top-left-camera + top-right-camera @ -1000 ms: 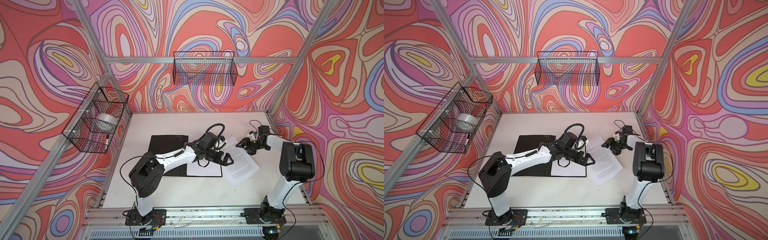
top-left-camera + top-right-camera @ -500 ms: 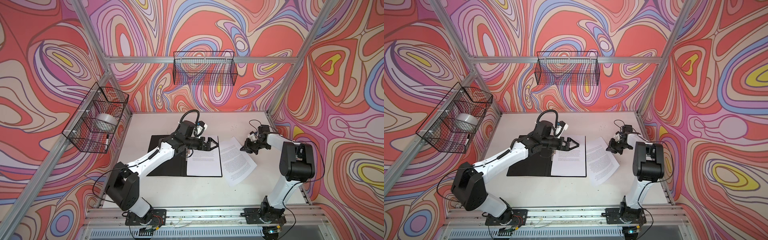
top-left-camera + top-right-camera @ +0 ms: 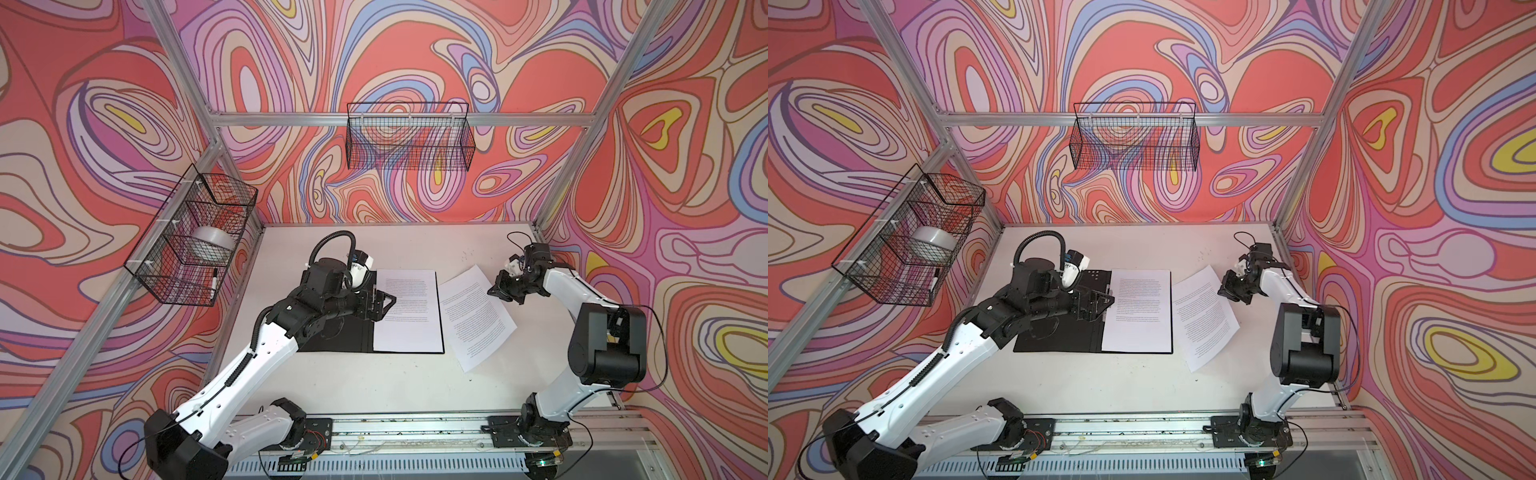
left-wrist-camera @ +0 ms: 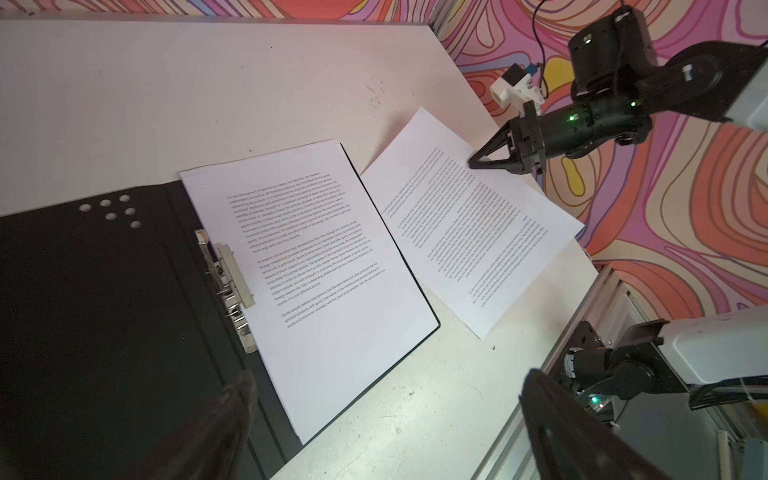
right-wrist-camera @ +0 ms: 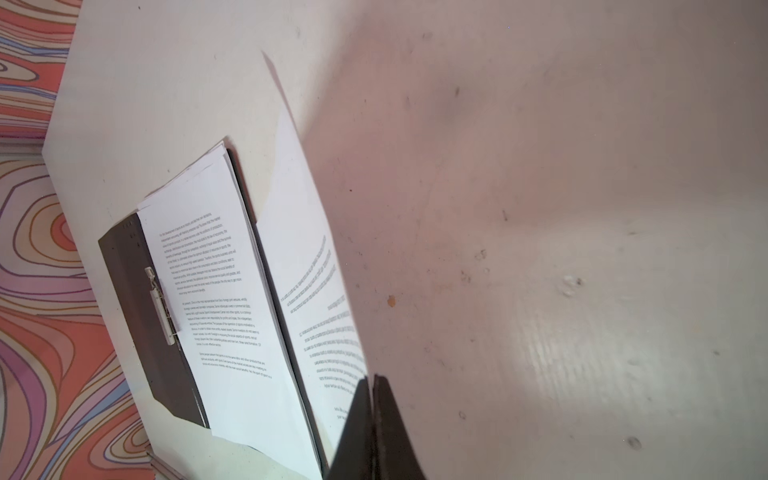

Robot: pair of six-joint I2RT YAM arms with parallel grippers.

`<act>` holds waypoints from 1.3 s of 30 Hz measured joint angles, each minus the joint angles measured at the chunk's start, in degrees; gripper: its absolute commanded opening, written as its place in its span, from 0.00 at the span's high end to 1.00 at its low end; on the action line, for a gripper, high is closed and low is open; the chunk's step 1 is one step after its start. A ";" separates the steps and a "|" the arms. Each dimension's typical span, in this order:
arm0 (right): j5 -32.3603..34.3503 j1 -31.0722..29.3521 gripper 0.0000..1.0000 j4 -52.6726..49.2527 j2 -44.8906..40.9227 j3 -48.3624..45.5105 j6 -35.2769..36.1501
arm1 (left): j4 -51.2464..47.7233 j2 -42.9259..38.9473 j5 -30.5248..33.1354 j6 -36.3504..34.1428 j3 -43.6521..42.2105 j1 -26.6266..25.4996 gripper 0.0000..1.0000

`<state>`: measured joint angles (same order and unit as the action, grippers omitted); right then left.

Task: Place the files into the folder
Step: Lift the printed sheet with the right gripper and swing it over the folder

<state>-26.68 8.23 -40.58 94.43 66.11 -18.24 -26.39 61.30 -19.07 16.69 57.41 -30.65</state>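
**A:** From above, where does everything lie?

**B:** In both top views the folder (image 3: 345, 336) (image 3: 1059, 338) lies open and flat on the table (image 3: 374, 386) (image 3: 1100, 386), black inside up. Its spine runs from the robot's side toward the back wall. A stack of files (image 3: 409, 316) (image 3: 1140, 320) rests on its right half, long axis along the spine, first lines toward the back wall.

**A:** Anything outside it?

**B:** A loose sheet (image 3: 478, 318) (image 3: 1206, 318) lies just right of the folder. It is skewed, its far end leaning toward the folder.

**A:** And the arms?

**B:** The left fingers (image 3: 384, 301) (image 3: 1100, 301) are spread wide above the spine, holding nothing. The right fingers (image 3: 498, 289) (image 3: 1227, 288) are pressed together at the loose sheet's far right edge.

**A:** The left wrist view?

**B:** The folder (image 4: 104, 311) shows a metal clip (image 4: 228, 282) along the spine, beside the stack of files (image 4: 332, 270). The left fingers (image 4: 557, 424) are blurred dark shapes, far apart. Past the loose sheet (image 4: 469, 232), the right fingers (image 4: 478, 164) make one closed point on its edge.

**A:** The right wrist view?

**B:** The right fingers (image 5: 357, 424) pinch the loose sheet (image 5: 307, 291) by its edge. Its print runs the opposite way up to that of the stack of files (image 5: 224, 311) on the folder (image 5: 137, 291).
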 measured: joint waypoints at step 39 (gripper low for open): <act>8.59 -25.99 1.00 12.96 -7.45 11.74 -29.44 | 5.20 -4.76 2.82 -3.13 -9.14 1.99 0.00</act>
<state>-18.09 -17.76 -27.62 86.98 77.84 -47.68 -21.19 56.53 -16.25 13.56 48.27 -28.67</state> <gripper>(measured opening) 0.047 0.996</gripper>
